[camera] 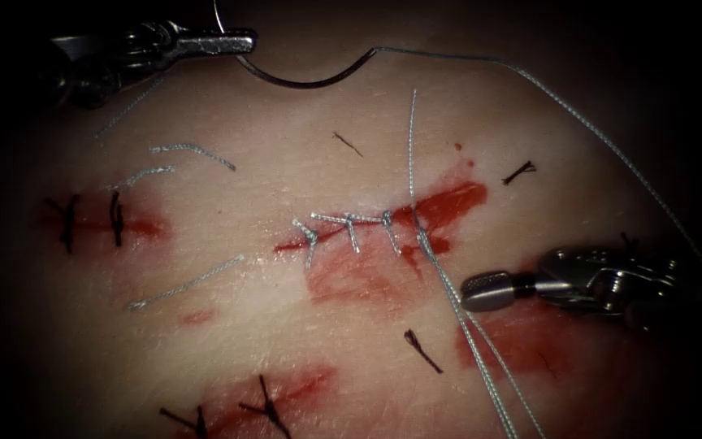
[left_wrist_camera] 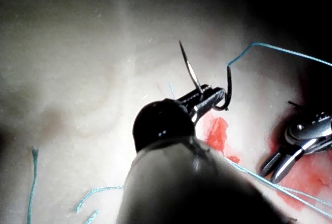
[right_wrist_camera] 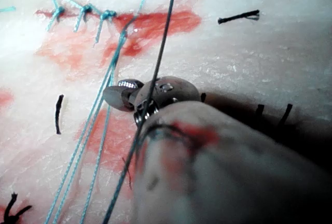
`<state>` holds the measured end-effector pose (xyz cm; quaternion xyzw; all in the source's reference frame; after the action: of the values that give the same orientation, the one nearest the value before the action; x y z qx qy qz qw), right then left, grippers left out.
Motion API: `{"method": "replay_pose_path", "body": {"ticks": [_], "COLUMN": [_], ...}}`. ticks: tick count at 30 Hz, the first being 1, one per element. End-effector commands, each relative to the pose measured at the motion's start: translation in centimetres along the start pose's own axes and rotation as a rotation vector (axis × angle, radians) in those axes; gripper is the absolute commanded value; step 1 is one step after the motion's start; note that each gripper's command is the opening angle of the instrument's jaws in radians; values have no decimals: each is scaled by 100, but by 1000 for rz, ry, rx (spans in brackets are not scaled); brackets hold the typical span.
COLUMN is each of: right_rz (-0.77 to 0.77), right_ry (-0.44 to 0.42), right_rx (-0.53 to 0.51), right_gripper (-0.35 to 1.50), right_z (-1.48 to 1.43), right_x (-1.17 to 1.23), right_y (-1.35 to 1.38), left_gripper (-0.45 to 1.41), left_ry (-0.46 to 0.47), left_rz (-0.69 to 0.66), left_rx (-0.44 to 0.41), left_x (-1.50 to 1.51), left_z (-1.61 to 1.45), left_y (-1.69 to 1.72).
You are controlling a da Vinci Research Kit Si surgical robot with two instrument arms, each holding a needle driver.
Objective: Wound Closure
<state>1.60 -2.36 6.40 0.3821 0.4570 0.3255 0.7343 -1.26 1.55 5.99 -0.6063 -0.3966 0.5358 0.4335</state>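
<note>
Left tool (camera: 241, 41) at 11 o'clock in the endoscope view, jaws pressed together on the needle (camera: 302, 80), pinching it partway along the curve, nearer the pointed end than the thread end. Needle is clear of the tissue (camera: 286, 154), hanging above it at 12 o'clock; one end rises past the jaws, the rest sweeps down and right to where the thread (camera: 578, 122) joins. In the left wrist view the same tool (left_wrist_camera: 210, 99) clamps the needle (left_wrist_camera: 227, 86), sharp tip up, curve hooked around the jaw ends. Thread runs from the needle toward 3 o'clock, arcs down the right side, and strands pass through the cut (camera: 416, 219) at its right end, then trail to 5 o'clock. Right tool (camera: 485, 291) at 4 o'clock, right of the cut, just beside those strands; jaws slightly open, nothing between them. Right wrist view: right tool (right_wrist_camera: 116, 95) jaws slightly apart, strands of thread (right_wrist_camera: 104, 94) passing just beside it. Cut at centre carries several stitches (camera: 351, 228) on its left part; red fluid (camera: 448, 203) around and below it. Loose cut ends (camera: 192, 150) lie toward 9 o'clock.
</note>
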Motion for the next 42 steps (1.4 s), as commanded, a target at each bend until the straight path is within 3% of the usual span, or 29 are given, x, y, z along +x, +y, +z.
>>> {"method": "replay_pose_path", "body": {"ticks": [1, 11, 17, 24, 30, 33, 37, 38, 40, 42], "right_rz": [-1, -12, -15, -28, 17, 32, 47, 45, 41, 54], "right_ry": [1, -13, -35, -107, -109, -103, -89, -94, -94, -99], "right_rx": [4, -4, -9, -42, -48, -44, -25, -30, -30, -24], "right_gripper": [41, 46, 24, 17, 31, 52, 34, 24, -35, -35], "right_z": [9, 17, 20, 23, 24, 23, 20, 22, 23, 19], "right_x": [-1, -9, -16, -25, -21, -18, -21, -22, -25, -25], "right_y": [0, 0, -5, -17, -21, -19, -23, -23, -24, -25], "left_gripper": [-45, -45, -45, -45, -45, -45, -45, -45, -45, -45], "left_ry": [-3, -12, -15, -13, -14, -16, -18, -18, -18, -18], "left_rz": [0, 1, 1, 1, 1, 1, 1, 2, 2, 2], "left_rx": [0, -1, -6, -4, -5, -3, -1, -1, -1, -1], "left_x": [-3, -7, -8, -8, -8, -8, -9, -9, -9, -10], "left_z": [5, 10, 12, 12, 12, 12, 13, 13, 13, 13], "left_y": [-5, -4, -3, -2, -2, -2, -3, -3, -3, -3]}}
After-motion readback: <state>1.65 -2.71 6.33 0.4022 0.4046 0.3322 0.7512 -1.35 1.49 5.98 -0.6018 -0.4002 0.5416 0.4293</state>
